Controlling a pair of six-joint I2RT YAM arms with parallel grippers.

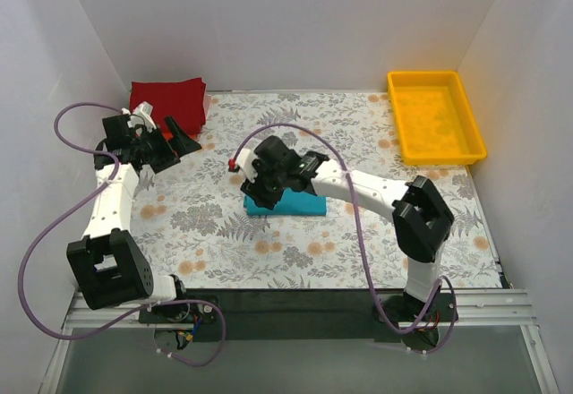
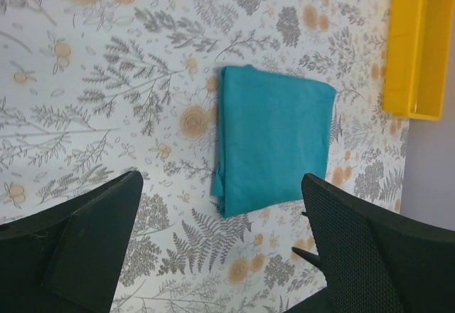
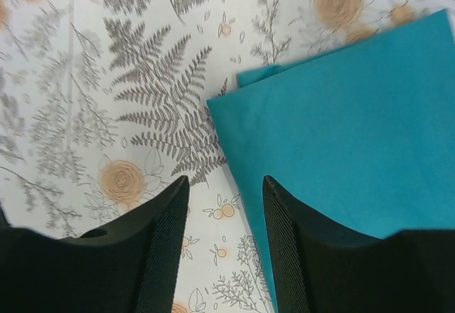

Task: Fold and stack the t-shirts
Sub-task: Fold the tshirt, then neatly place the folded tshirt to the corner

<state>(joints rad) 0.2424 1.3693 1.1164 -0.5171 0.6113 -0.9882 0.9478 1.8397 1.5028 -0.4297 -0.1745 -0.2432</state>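
Note:
A teal-blue t-shirt (image 1: pixel 300 202), folded into a flat rectangle, lies mid-table. It also shows in the left wrist view (image 2: pixel 274 139) and the right wrist view (image 3: pixel 348 121). My right gripper (image 1: pixel 258 195) is open over the shirt's left edge, its jaws (image 3: pixel 224 185) straddling that edge and holding nothing. A folded dark red shirt stack (image 1: pixel 170 100) lies at the back left. My left gripper (image 1: pixel 183 150) hovers open and empty just in front of it, jaws wide (image 2: pixel 222 185). An orange shirt's edge shows beneath the dark red one; green shirts are out of view.
A yellow plastic tray (image 1: pixel 434 116) stands at the back right, also in the left wrist view (image 2: pixel 419 43). The floral table covering (image 1: pixel 224 224) spans the work area. White walls close in the left, back and right sides.

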